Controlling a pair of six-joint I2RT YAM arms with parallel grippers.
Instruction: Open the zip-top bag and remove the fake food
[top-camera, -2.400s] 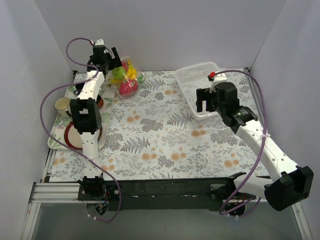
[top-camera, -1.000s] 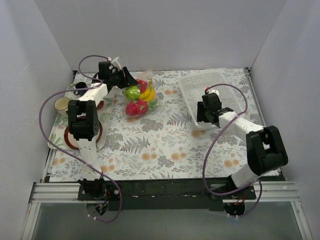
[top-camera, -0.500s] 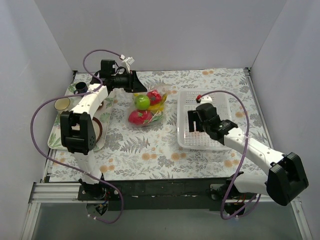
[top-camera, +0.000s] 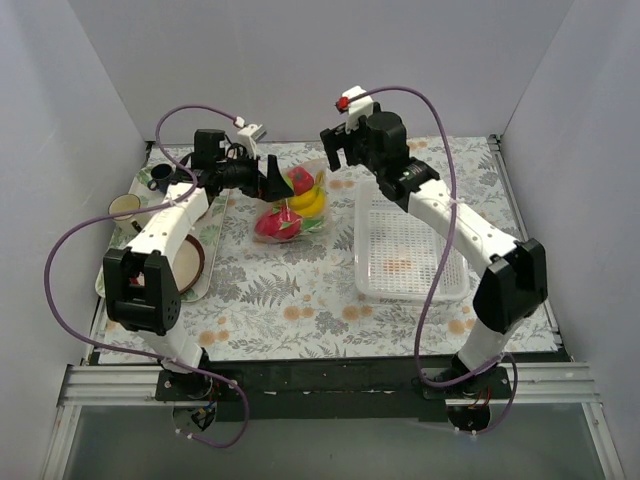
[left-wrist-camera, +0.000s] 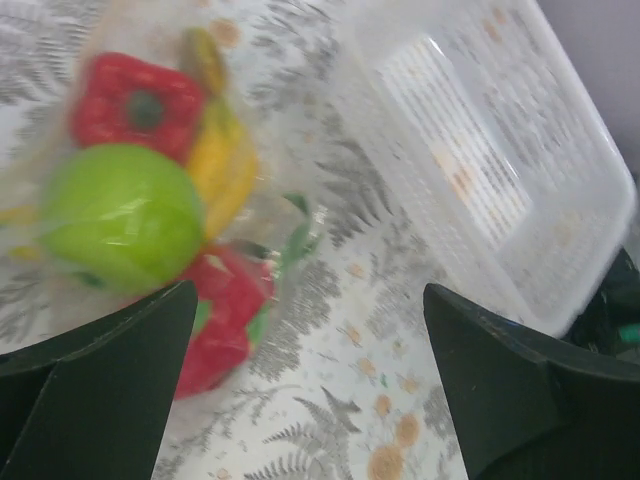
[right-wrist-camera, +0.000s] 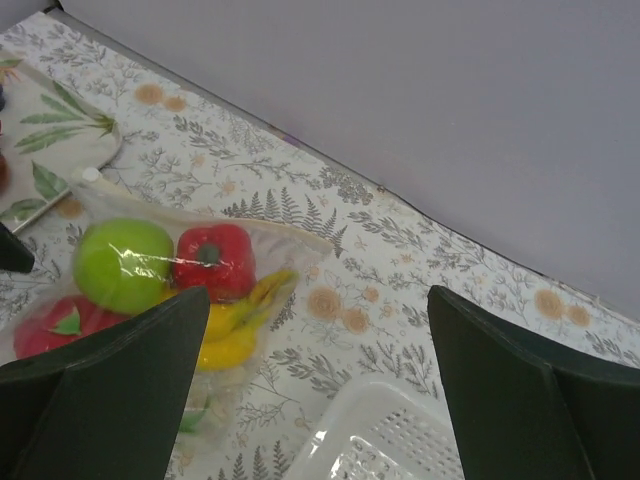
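The clear zip-top bag (top-camera: 291, 206) lies on the floral cloth at the back centre-left, with the fake food inside. It holds a green apple (left-wrist-camera: 120, 215), a red pepper (left-wrist-camera: 135, 105), a yellow banana (left-wrist-camera: 225, 165) and a pink-red fruit (left-wrist-camera: 225, 310). My left gripper (top-camera: 272, 185) is open at the bag's left edge, and its wrist view (left-wrist-camera: 310, 290) shows the bag at the left. My right gripper (top-camera: 335, 158) is open and empty, hovering just right of and behind the bag. Its wrist view (right-wrist-camera: 318, 292) shows the bag (right-wrist-camera: 170, 290) at the lower left.
A white perforated basket (top-camera: 408, 240) sits empty on the right, also seen in the left wrist view (left-wrist-camera: 490, 150) and the right wrist view (right-wrist-camera: 400, 430). A tray (top-camera: 112, 280) with mugs (top-camera: 124, 207) and a red-rimmed plate lies at the left. Grey walls enclose the table.
My right gripper left the basket's left edge and rose to the back, beside the bag. The left gripper and bag shifted slightly. Before that, the basket had been dragged forward from the back right.
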